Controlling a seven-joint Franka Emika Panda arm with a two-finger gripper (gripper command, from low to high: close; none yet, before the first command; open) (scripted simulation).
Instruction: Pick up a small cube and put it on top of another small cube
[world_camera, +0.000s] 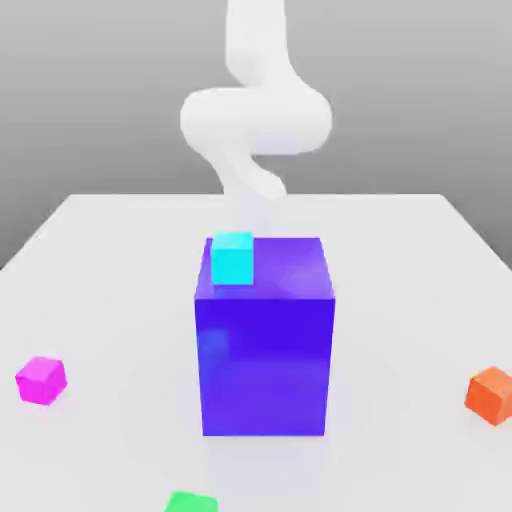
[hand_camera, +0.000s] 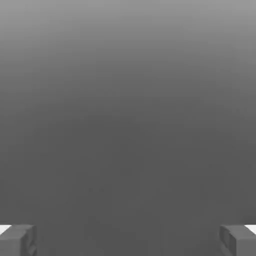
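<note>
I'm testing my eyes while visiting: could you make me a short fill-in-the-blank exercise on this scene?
The bright cyan cube rests on the large ____ block.
The small magenta cube lies on the exterior view's ____ side.
The robot's two fingers stand ____.

Missing words: blue-violet; left; apart.

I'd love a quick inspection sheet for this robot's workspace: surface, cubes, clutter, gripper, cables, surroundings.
Surface: pale table, smooth-looking.
Job's things: small cubes, namely cyan on the big blue-purple block, magenta at the exterior view's left, orange at its right, green at the near edge; none stacked on another small cube.
Clutter: nothing seen, unless the big block counts.
Gripper: open, nothing between its fingertips.
Cables: nothing seen.
Surroundings: plain grey backdrop.
</note>
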